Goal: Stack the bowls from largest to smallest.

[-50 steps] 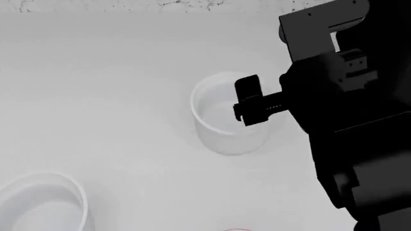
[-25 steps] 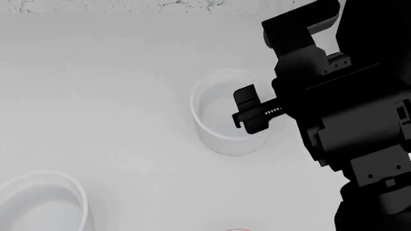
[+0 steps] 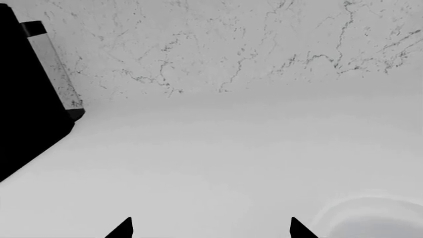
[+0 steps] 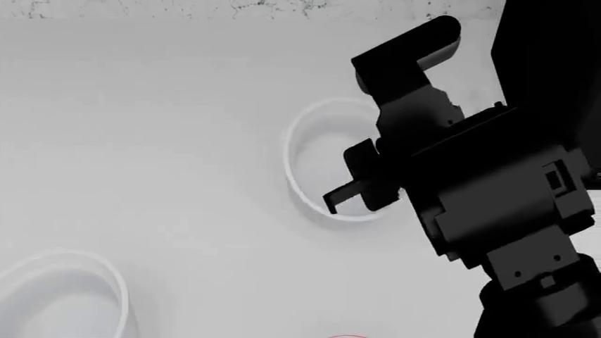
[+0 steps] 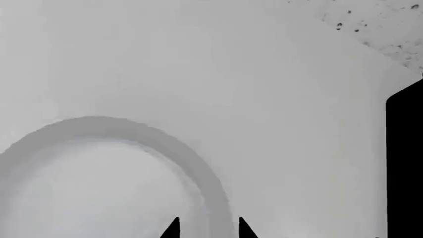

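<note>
White counter (image 4: 141, 141) fills the head view, with a speckled stone wall (image 3: 231, 44) rising along its far edge. Left of centre, a broad stretch of bare surface runs from that wall down toward the near-left corner.

Near the middle sits the small straight-sided white bowl (image 4: 310, 151), its right half hidden behind the black right arm (image 4: 497, 197). The right hand (image 4: 362, 186) hangs over the bowl's near-right rim; in the right wrist view its two fingertips (image 5: 173, 229) stand a narrow gap apart with the rim's curved edge (image 5: 205, 183) running between them, one tip inside the wall and one outside. I cannot tell whether they are pressing on it.

At the near-left corner the large white bowl (image 4: 56, 299) is cut off by the frame, well apart from the small one. A thin red arc (image 4: 348, 336) peeks in at the bottom edge, too little to identify surely.

The left hand (image 3: 210, 229) shows only two dark tips spread wide over bare counter, gripping nothing, with a pale bowl rim (image 3: 370, 215) beside one tip and a black appliance (image 3: 26, 109) near the wall.
</note>
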Available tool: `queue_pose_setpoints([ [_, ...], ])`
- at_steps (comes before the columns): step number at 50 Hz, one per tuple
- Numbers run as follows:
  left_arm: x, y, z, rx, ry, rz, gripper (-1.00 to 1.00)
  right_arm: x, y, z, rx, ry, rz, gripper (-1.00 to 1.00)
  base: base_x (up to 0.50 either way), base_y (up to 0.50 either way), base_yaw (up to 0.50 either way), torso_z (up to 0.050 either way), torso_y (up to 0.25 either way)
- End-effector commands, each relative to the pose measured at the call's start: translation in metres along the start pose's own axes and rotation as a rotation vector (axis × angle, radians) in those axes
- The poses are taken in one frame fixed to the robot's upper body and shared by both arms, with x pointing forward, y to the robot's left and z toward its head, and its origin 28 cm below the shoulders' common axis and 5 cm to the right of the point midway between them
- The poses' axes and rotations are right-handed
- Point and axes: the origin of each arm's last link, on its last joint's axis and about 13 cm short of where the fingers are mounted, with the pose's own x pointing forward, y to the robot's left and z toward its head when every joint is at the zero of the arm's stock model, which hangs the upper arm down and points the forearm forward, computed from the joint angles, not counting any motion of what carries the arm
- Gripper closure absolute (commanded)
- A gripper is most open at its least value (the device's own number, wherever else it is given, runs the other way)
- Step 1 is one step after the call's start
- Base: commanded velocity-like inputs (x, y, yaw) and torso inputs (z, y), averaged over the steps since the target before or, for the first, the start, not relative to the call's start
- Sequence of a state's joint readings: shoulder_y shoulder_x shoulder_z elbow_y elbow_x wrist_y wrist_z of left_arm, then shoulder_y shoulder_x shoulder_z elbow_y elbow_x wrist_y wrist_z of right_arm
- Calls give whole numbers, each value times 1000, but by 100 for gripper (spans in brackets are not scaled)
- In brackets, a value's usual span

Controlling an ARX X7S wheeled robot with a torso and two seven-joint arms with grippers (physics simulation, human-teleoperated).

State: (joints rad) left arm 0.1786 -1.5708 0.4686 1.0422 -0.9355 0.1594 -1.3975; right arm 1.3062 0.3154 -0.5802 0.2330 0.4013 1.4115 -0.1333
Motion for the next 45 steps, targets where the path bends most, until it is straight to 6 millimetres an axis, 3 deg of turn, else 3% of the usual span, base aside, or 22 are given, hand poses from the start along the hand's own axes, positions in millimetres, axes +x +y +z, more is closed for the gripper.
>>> queue_pose_setpoints([
  [1,-4,-1,-2,-16,-9,-11,-100,13,23,-21,1,65,175,100,-11,0,0,0,0],
  [11,-6,-1,-4,-14,-7,-10,-100,5,17,-6,102,39,197,100,0,1,1,0,-3],
  [24,-3,-1,-1,-13,-11,-7,-100,-28,2,26,275,-50,271,100,-1,1,1,0,-2],
  [34,-1,-1,1,-13,-16,2,-100,-89,10,43,296,-152,403,100,0,0,0,0,0],
  [41,-9,0,-6,-9,-22,23,-100,-134,28,40,257,-167,510,100,0,0,0,0,0],
  [45,-16,0,-11,-10,-55,57,-100,-153,41,49,236,-171,570,100,0,0,0,0,0],
])
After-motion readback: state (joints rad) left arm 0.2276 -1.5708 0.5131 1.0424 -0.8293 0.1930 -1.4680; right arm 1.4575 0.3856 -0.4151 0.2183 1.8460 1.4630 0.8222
